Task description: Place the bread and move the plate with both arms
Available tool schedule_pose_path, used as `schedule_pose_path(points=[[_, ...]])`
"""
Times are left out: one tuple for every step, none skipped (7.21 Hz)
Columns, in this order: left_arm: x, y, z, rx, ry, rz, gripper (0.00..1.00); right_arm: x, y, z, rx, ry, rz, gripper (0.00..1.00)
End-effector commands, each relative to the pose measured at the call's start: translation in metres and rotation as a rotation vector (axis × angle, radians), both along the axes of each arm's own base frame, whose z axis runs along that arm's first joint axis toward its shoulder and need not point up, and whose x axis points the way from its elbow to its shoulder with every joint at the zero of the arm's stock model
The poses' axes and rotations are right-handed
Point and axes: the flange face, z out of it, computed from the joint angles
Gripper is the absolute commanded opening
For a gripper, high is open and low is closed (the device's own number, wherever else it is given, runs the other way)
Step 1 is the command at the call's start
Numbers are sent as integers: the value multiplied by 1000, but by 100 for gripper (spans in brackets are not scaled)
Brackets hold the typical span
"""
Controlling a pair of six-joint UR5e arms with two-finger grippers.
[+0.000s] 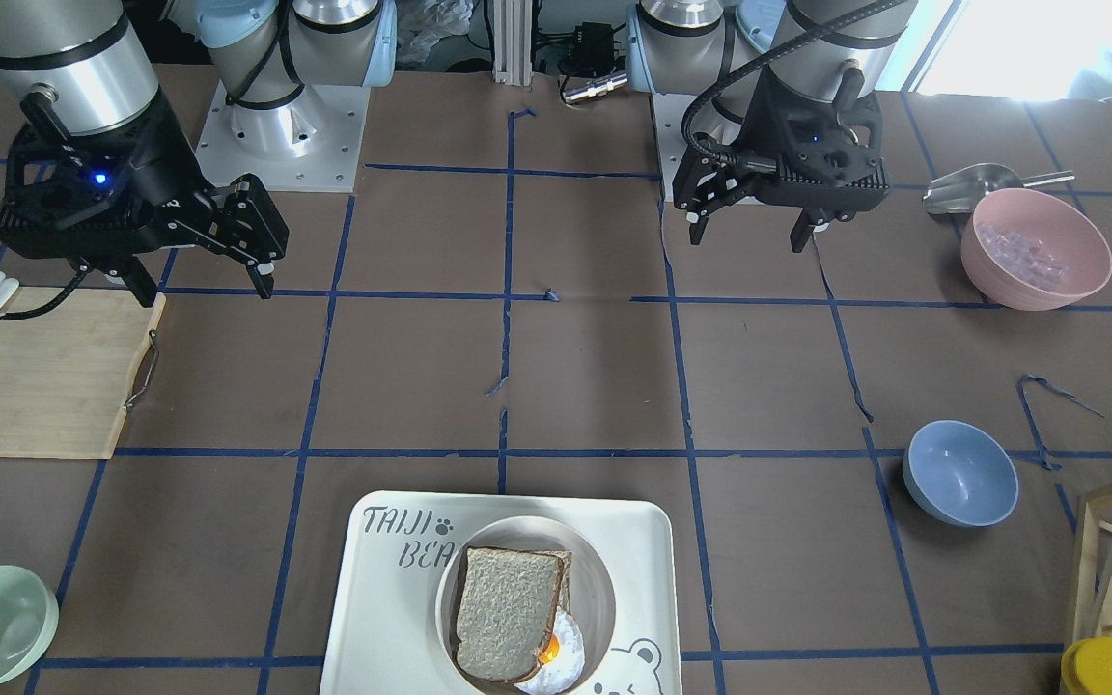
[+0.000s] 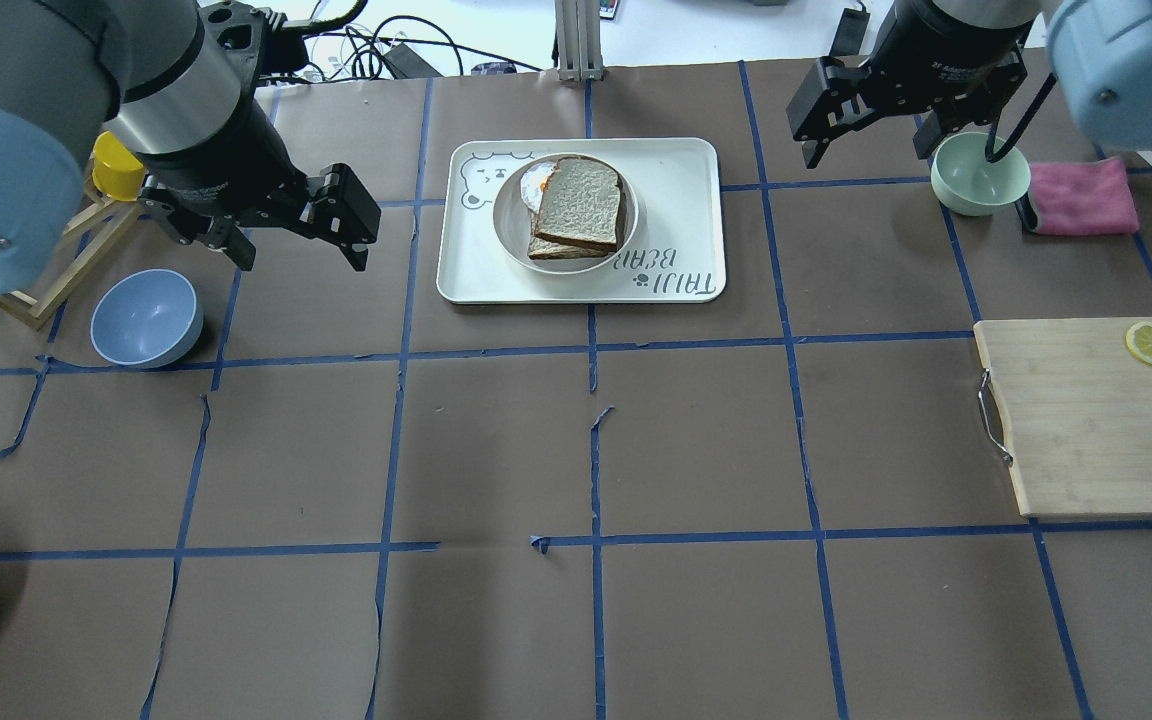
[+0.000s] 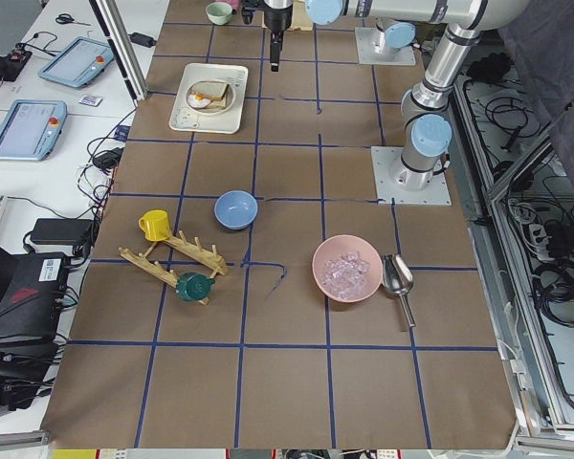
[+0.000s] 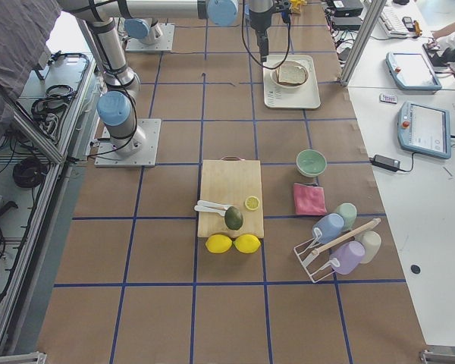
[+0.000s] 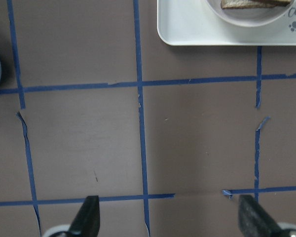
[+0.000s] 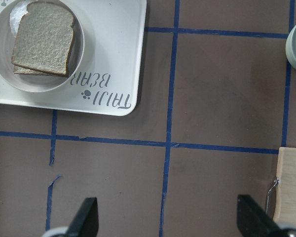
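The bread [image 1: 508, 613] lies on top in the round cream plate [image 1: 604, 579], over a fried egg [image 1: 561, 656] and a second slice. The plate sits on the "TAIJI BEAR" tray [image 1: 373, 598]. In the overhead view the bread [image 2: 581, 205], plate [image 2: 501, 215] and tray [image 2: 676, 190] are at the table's far middle. My left gripper [image 2: 298, 260] hangs open and empty, left of the tray. My right gripper [image 2: 869, 155] hangs open and empty, right of the tray. The right wrist view shows the bread [image 6: 42, 37] ahead and left of the open fingers [image 6: 89, 215].
A blue bowl [image 2: 146, 318] and a wooden rack with a yellow cup [image 2: 111, 170] stand near my left gripper. A pale green bowl [image 2: 979, 173] and a pink cloth [image 2: 1081, 195] lie by my right gripper. A cutting board [image 2: 1096, 415] is nearer on the right.
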Motion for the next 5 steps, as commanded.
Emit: schedule_pose_path(points=[[1,-6,1,-38,-1,1,100,-1,0,0,0,8,-2,100],[1,-6,1,-35,2,37,100,-2,-1,0,0,11,-4,100],[1,-6,2,-35,6,91,100,-2,0,-1,1,10,-4,100],[1,-6,3,-32,4,91,100,-2,-1,0,0,10,-4,100],[1,-6,2,-34,5,91,100,-1,0,-1,1,5,-3,100]])
